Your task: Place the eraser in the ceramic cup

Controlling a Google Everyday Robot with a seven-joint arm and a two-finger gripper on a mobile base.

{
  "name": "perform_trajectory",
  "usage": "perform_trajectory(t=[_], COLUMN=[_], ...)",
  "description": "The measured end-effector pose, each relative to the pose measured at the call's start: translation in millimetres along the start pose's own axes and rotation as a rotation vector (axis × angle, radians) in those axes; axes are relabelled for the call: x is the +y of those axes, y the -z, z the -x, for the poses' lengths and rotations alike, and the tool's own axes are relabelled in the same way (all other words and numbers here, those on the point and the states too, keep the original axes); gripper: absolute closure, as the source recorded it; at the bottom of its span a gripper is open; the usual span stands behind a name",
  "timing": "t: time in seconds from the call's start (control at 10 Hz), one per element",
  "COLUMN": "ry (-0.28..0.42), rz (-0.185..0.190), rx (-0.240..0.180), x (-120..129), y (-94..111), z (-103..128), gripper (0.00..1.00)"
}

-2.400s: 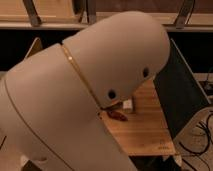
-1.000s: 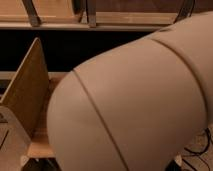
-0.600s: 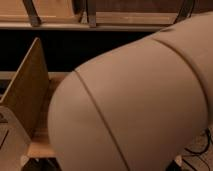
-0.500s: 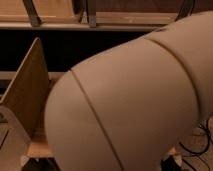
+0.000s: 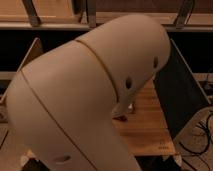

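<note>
Ceramic cup and jaws are hidden behind the pale arm (image 5: 85, 100).

I saw the arm (image 5: 85, 100), a smooth, matt cream shell that looked like plastic, with the gripper hidden behind it. The table (image 5: 150, 127) was pale wood with a faint sheen. The left panel (image 5: 31, 52) was bare wood and the right panel (image 5: 181, 95) dark and matt.
</note>
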State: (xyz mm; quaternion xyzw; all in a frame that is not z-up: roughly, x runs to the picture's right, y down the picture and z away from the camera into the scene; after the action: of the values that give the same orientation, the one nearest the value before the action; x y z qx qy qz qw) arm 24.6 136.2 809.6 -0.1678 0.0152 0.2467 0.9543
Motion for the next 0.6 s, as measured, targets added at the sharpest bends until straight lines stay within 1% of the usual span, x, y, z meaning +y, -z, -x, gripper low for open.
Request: perform_trajectory(t=[0.2,0.4,0.5,0.6], ry=[-0.002,0.003,0.025,0.053], rz=[-0.002,0.004,0.035,0.078], rx=[0.003,0.002,0.005,0.0], x=[-1.1,-0.1,9.1,24.3], y=[0.2,-1.4,-10.6,-20.4], z=[-3.0,-2.0,0.3,8.3], gripper=[0.2,0.2,0.2,0.2])
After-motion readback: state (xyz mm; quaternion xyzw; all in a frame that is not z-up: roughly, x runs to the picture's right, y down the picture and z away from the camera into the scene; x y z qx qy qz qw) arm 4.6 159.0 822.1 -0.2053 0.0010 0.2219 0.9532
